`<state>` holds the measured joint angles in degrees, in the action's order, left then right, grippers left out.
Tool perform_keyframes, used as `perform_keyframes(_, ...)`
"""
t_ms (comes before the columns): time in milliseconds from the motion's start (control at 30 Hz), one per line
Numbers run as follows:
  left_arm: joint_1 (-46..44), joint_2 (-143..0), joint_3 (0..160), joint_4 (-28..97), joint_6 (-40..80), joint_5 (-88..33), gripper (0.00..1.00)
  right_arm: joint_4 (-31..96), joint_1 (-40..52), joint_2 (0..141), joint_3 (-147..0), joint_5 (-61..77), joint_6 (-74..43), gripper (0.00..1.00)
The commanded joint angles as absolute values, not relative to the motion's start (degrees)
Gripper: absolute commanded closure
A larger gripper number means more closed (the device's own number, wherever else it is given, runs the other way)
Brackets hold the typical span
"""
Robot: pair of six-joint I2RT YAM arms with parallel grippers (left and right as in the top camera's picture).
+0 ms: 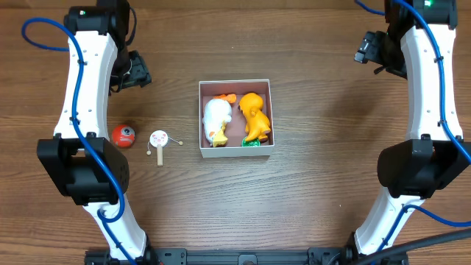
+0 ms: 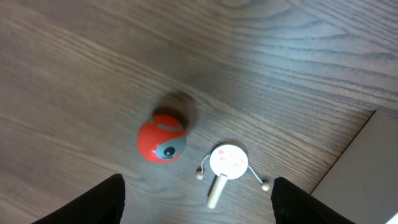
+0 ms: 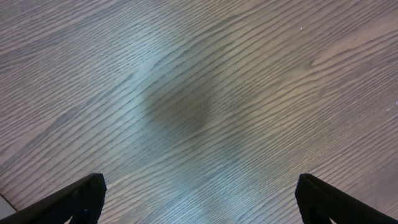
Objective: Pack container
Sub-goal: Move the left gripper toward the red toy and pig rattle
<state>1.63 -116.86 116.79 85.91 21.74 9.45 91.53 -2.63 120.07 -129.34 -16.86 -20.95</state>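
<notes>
The container (image 1: 235, 84) is a white-walled square box in the middle of the table. It holds a white toy (image 1: 216, 118), an orange toy (image 1: 255, 114) and a small green piece (image 1: 252, 143). A red ball (image 1: 123, 135) and a small white rattle drum (image 1: 159, 140) on a stick lie on the table left of the box. Both also show in the left wrist view: the ball (image 2: 161, 138) and the drum (image 2: 227, 163). My left gripper (image 2: 196, 202) is open and empty, high above them. My right gripper (image 3: 199, 202) is open and empty over bare wood at the far right.
The container's white wall edge (image 2: 367, 174) shows at the right of the left wrist view. The wooden table (image 1: 331, 184) extends around the box. Both arms stand at the table's sides.
</notes>
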Motion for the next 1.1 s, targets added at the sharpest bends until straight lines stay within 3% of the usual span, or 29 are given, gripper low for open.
perform_keyframes(0, 1.9, -110.6, 116.7, 84.8, 17.5, 8.4, 0.24, 91.4, -2.7, 119.7, -130.6, -17.5, -21.0, 0.00)
perform_keyframes(267, 0.7, -96.5, 115.1, 85.4, 11.8, 9.7, 0.11, 91.4, -2.7, 119.7, -130.6, -17.5, -21.0, 0.00)
perform_keyframes(433, 3.0, -91.2, 100.0, 81.1, 16.8, 10.2, 0.01, 91.4, -2.7, 119.7, -130.6, -17.5, -21.0, 0.00)
perform_keyframes(767, 7.1, -91.1, 72.2, 62.1, 19.3, 5.8, 0.02, 91.4, -2.7, 119.7, -130.6, -17.5, -21.0, 0.00)
perform_keyframes(1067, 7.9, -91.4, 63.0, 50.6, 15.9, 5.9, 0.00, 91.4, -2.7, 119.7, -130.6, -17.5, -21.0, 0.00)
